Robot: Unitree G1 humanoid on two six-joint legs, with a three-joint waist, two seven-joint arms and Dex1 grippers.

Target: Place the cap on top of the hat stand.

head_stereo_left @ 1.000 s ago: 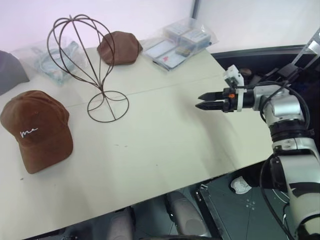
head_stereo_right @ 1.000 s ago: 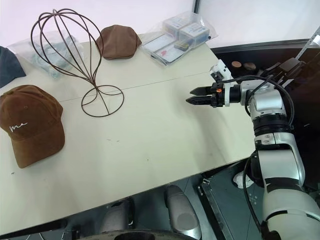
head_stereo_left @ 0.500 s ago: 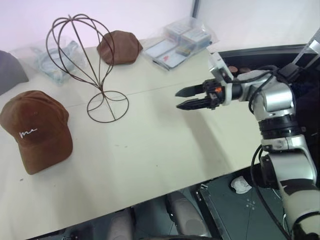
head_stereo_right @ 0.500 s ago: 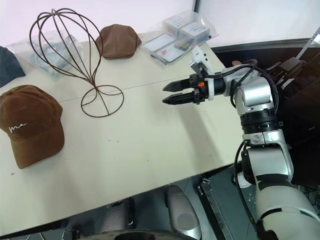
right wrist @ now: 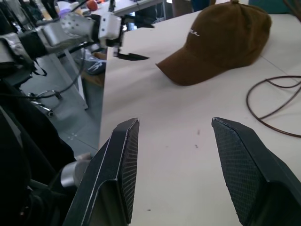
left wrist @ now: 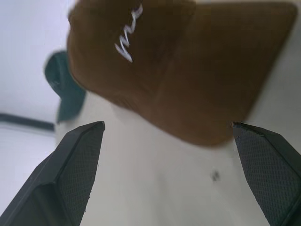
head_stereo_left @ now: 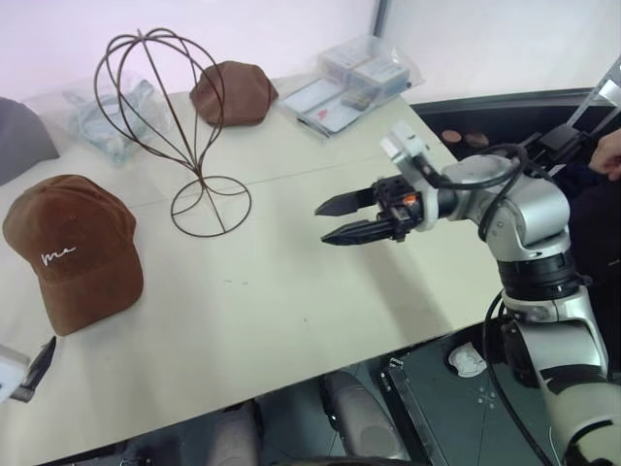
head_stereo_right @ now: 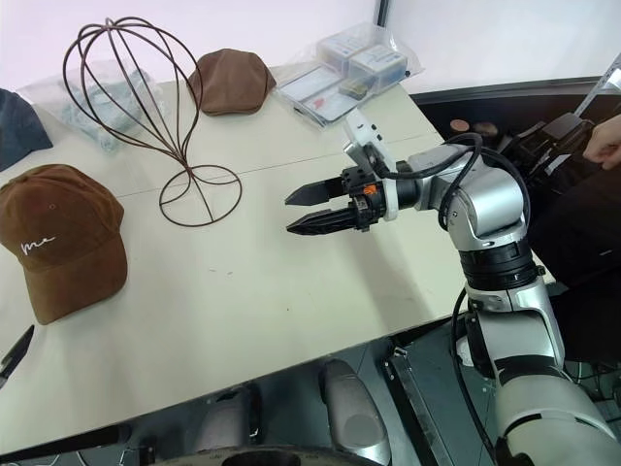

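The brown cap [head_stereo_left: 73, 252] with white cursive lettering lies flat on the table's left side, brim toward the near edge. The wire hat stand [head_stereo_left: 199, 171] stands upright and bare behind it, to the right. My left gripper [left wrist: 168, 125] hovers open just in front of the cap's brim at the near left corner, nothing between its fingers; from the right wrist it appears whole, with its arm, left of the brim. My right gripper [head_stereo_left: 320, 225] hangs open over the middle of the table, pointing left toward cap and stand, well clear of both.
A plain brown hat [head_stereo_left: 233, 92] sits behind the stand. A grey cap [head_stereo_left: 17, 136] lies at the far left edge. Clear bags of cables [head_stereo_left: 107, 116] and boxes [head_stereo_left: 354, 83] line the back. A person's hand [head_stereo_left: 609, 155] shows at the right edge.
My right gripper has swung left from the table's right edge to its middle. My left gripper has come into view at the near left corner.
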